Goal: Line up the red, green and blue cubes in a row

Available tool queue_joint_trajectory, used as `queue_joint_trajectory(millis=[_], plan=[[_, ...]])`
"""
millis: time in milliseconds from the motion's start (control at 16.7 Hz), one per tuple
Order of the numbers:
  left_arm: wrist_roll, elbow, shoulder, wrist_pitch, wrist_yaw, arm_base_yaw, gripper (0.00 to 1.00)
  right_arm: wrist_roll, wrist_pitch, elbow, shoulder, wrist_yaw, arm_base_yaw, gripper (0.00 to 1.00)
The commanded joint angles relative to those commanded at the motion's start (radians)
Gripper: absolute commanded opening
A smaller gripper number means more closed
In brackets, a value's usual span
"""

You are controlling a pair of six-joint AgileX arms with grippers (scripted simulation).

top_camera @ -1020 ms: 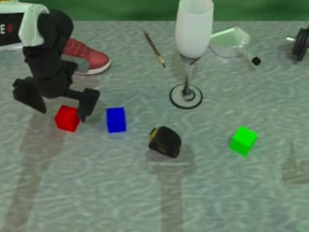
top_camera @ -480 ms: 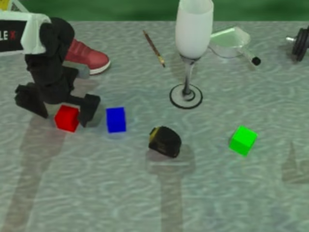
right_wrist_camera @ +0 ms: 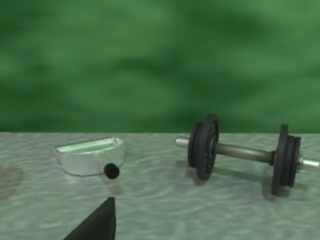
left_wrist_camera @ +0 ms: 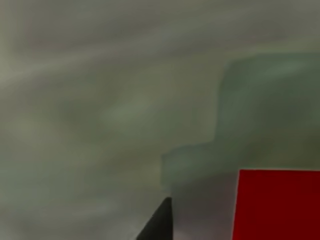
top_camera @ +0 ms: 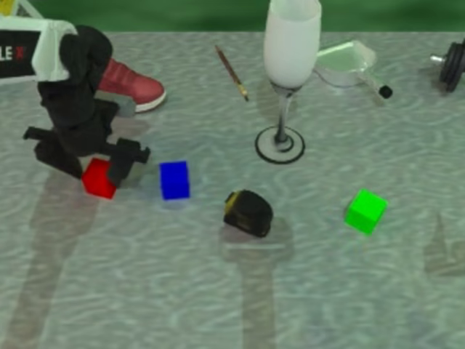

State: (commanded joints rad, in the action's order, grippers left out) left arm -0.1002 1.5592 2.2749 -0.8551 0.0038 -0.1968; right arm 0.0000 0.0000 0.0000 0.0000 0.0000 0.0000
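Two fingers of the left gripper (top_camera: 96, 166) straddle the red cube (top_camera: 99, 179), spread apart around it. The blue cube (top_camera: 174, 180) sits just to the right.

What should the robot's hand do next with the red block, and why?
Probably squeeze shut. The left gripper is down at the table with one finger on each side of the red cube, and a gap seems to remain, so closing fully should grip it. Then it could be lifted into line with the blue and green cubes.
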Motion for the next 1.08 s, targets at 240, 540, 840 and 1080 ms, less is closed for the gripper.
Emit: queue_joint_trajectory(millis=[240, 540, 840, 1080], plan=[[0.0, 0.0, 0.0, 0.0, 0.0, 0.0, 0.0, 0.0, 0.0, 0.0, 0.0, 0.0, 0.0, 1.0], [0.0, 0.0, 0.0, 0.0, 0.0, 0.0, 0.0, 0.0, 0.0, 0.0, 0.0, 0.0, 0.0, 1.0], [0.0, 0.026, -0.039, -0.029, 0.003, 0.001, 0.0, 0.0, 0.0, 0.0, 0.0, 0.0, 0.0, 1.0], [0.003, 0.106, -0.081, -0.16, 0.003, 0.012, 0.0, 0.0, 0.0, 0.0, 0.0, 0.0, 0.0, 1.0]])
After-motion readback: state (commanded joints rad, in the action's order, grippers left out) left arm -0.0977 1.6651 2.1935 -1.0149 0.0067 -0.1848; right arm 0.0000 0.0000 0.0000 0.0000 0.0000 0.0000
